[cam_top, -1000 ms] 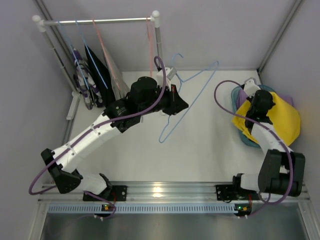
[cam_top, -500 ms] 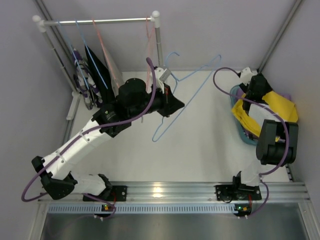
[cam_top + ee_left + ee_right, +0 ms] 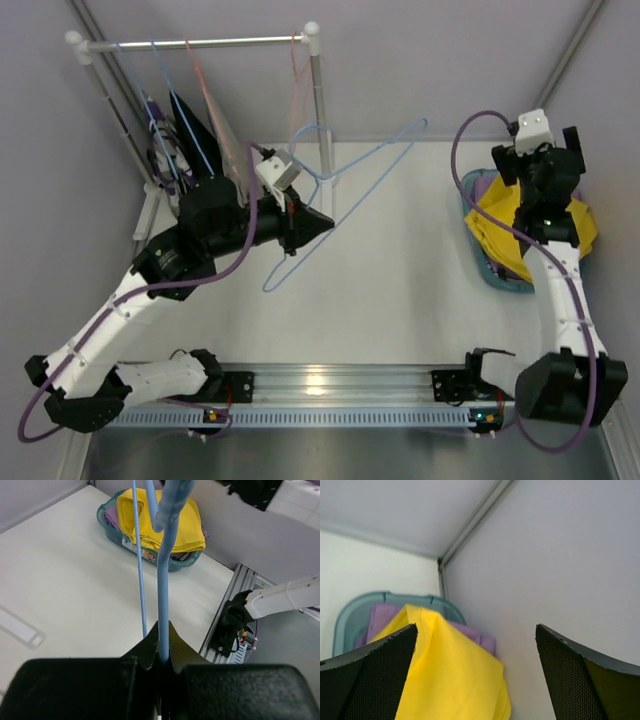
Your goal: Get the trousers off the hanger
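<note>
Jaws pinch the blue hanger (image 3: pixel 166 580); beyond, yellow trousers (image 3: pixel 187 524) fill a teal basket (image 3: pixel 112 530) (lilac beneath).

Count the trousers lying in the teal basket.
2. The yellow trousers lie on top. The lilac trousers lie beneath them, showing at the edges inside the basket. Others may be hidden underneath.

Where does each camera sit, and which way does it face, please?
Top external: above and behind the arm bases, looking down on the table; both arms, left gripper and right gripper show.
Left wrist: on the left wrist, looking past its shut jaws along the blue hanger toward the teal basket; the right arm shows.
Right wrist: on the right wrist, facing the wall corner; its open fingers flank the view.
Shared: all three show the yellow trousers in the basket.
</note>
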